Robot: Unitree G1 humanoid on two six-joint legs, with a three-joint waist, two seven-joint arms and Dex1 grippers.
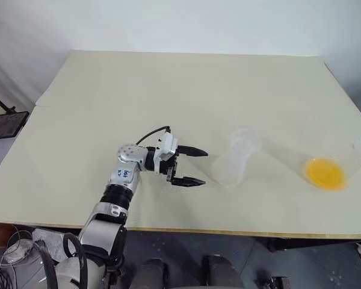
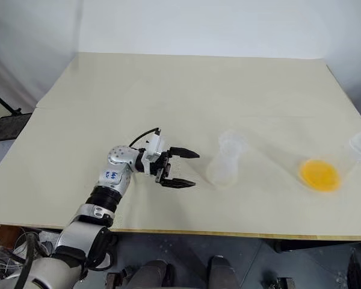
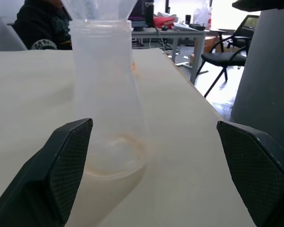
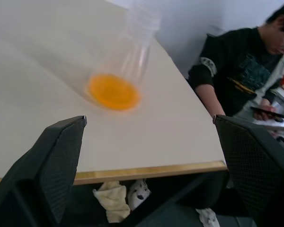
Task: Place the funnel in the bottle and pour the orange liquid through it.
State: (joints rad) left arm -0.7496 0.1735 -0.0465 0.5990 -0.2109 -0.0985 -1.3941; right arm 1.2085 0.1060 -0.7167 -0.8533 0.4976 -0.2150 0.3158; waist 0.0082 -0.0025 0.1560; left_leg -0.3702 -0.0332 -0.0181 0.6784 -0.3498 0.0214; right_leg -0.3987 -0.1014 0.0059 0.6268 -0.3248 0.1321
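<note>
The clear bottle (image 1: 231, 164) stands upright on the pale table, right of centre. A clear funnel (image 1: 245, 139) sits in its mouth, and shows at the bottle's neck (image 3: 98, 8) in the left wrist view. My left gripper (image 1: 191, 166) is level, pointing at the bottle from its left. It is open, a short gap away, with nothing between its fingers (image 3: 66, 161). The orange liquid (image 1: 327, 173) lies in the base of a clear container (image 4: 132, 52) further right. My right gripper (image 4: 150, 118) is open and empty, off the table's near right side, facing that container.
The table's front edge (image 1: 228, 232) runs close behind my left arm. A seated person (image 4: 236, 61) in a dark top holds a phone beyond the table's right side. A chair (image 3: 227, 56) and a desk stand past the table's right side.
</note>
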